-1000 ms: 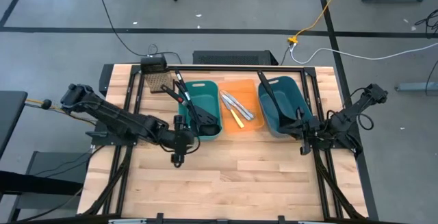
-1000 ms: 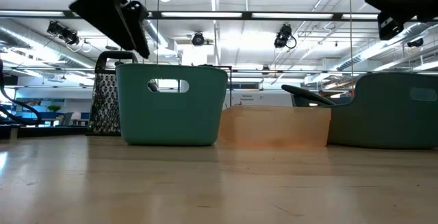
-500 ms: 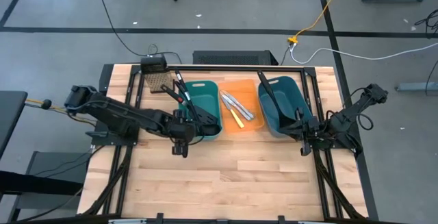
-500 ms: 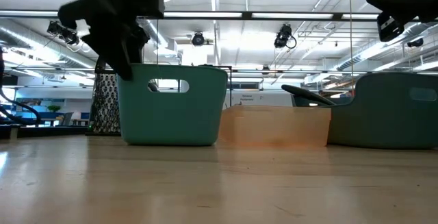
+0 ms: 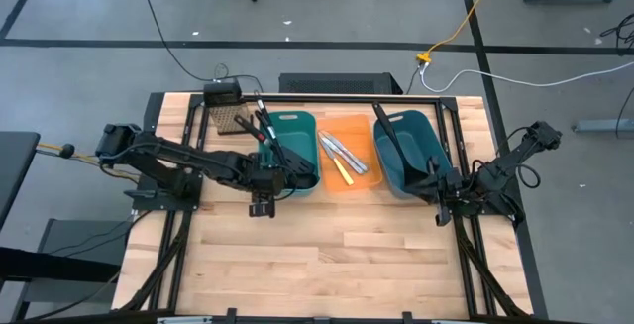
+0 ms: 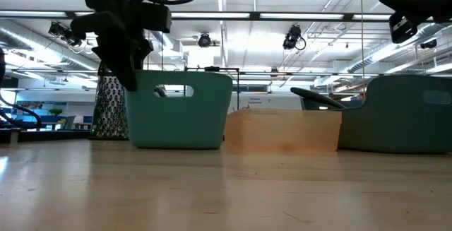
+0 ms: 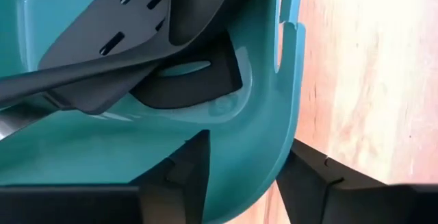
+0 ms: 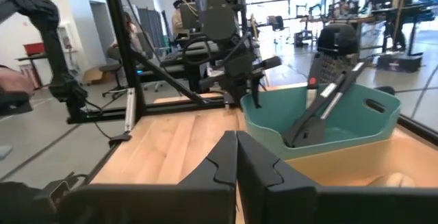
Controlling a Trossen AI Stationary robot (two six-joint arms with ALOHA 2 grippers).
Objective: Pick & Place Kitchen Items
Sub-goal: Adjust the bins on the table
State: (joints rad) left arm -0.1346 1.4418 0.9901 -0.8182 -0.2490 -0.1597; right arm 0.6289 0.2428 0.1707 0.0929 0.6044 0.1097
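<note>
At table left, we see our left hand straddling the near wall of the teal bin, fingers apart, slotted spatulas just inside, handles slanting away to the far rim; right hand parked, fingers clenched.

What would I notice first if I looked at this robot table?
First, the left gripper, its fingers astride the near wall of the left teal bin, which holds a few black utensils. Next, the bright orange bin mid-table, holding silver knives and a yellow-handled knife.
</note>
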